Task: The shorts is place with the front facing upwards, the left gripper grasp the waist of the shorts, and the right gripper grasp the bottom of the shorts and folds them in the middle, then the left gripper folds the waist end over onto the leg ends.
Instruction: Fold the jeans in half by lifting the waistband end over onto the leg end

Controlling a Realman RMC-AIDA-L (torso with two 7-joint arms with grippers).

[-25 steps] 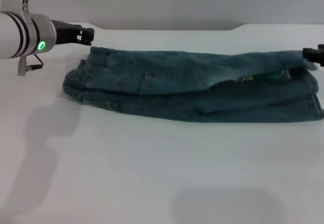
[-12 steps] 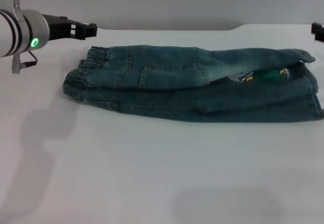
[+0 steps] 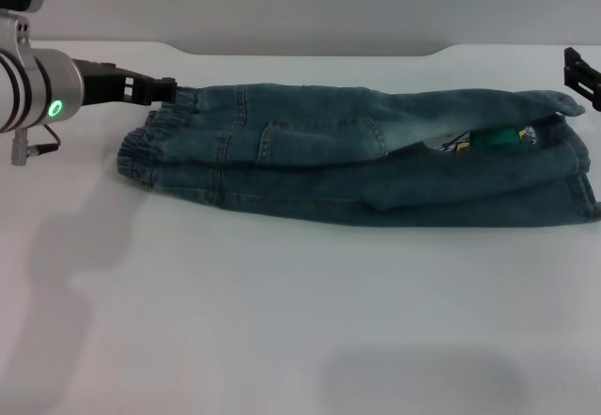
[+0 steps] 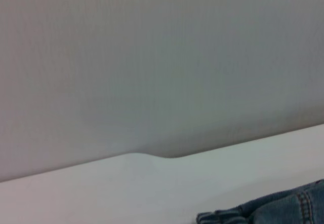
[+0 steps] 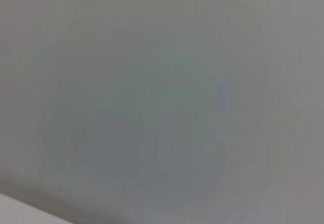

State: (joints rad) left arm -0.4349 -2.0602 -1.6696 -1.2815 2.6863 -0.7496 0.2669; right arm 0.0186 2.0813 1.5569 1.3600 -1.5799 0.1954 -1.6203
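The left gripper (image 3: 167, 87) reaches the waist (image 3: 155, 133) at its tip; it is open, not gripping. The right gripper (image 3: 575, 69) hovers just above the leg ends (image 3: 575, 166), fingers unclear.

A: Worktop (image 3: 282, 321) surface?
B: White, smooth, its far edge notched near the middle.
A: What lies on it?
B: Denim shorts (image 3: 376, 166), folded lengthwise, flat. Waist (image 3: 155, 143) just beside the left pincer (image 3: 161, 87); leg ends (image 3: 573, 157) below the right pincer. Yellow-green print shows inside.
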